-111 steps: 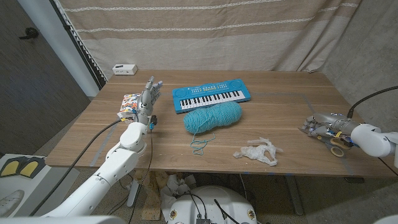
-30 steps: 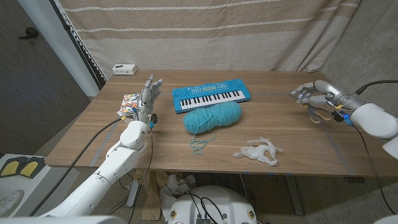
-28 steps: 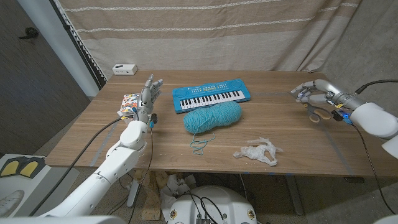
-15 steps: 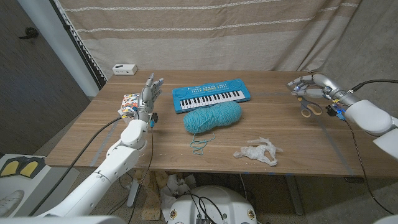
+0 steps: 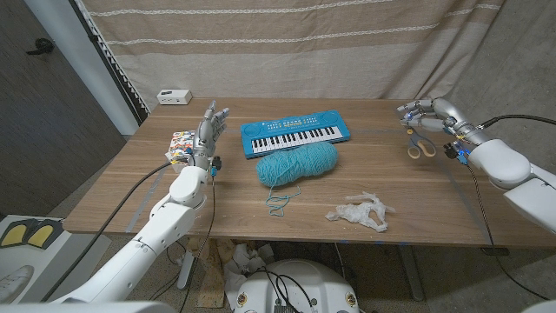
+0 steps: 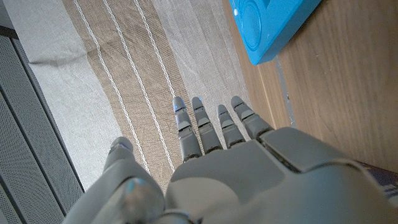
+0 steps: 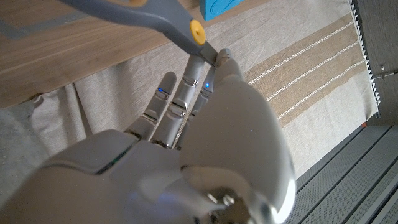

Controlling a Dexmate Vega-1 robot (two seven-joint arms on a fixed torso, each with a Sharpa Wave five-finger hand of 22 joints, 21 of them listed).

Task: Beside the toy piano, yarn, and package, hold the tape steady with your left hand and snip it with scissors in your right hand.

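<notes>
My right hand (image 5: 428,111) is raised over the far right of the table and holds scissors (image 5: 420,146) with yellow-and-grey handles, which hang below it. In the right wrist view my fingertips (image 7: 219,57) touch the grey blade of the scissors (image 7: 163,18) near its yellow pivot. A thin grey strip of tape (image 5: 382,132) lies stuck across the wood between the piano and that hand. My left hand (image 5: 208,130) stands upright with fingers spread and holds nothing, just beside the colourful package (image 5: 180,146). The blue toy piano (image 5: 295,134) and teal yarn (image 5: 297,163) lie mid-table.
Crumpled white plastic (image 5: 360,211) lies near the front edge, right of a loose loop of yarn (image 5: 278,203). A small white box (image 5: 174,96) sits at the back left corner. A striped curtain (image 5: 287,43) hangs behind the table.
My right hand has picked the scissors up from the table's right front edge and carried them back and inward, now above the far right. The left hand has stayed put.
</notes>
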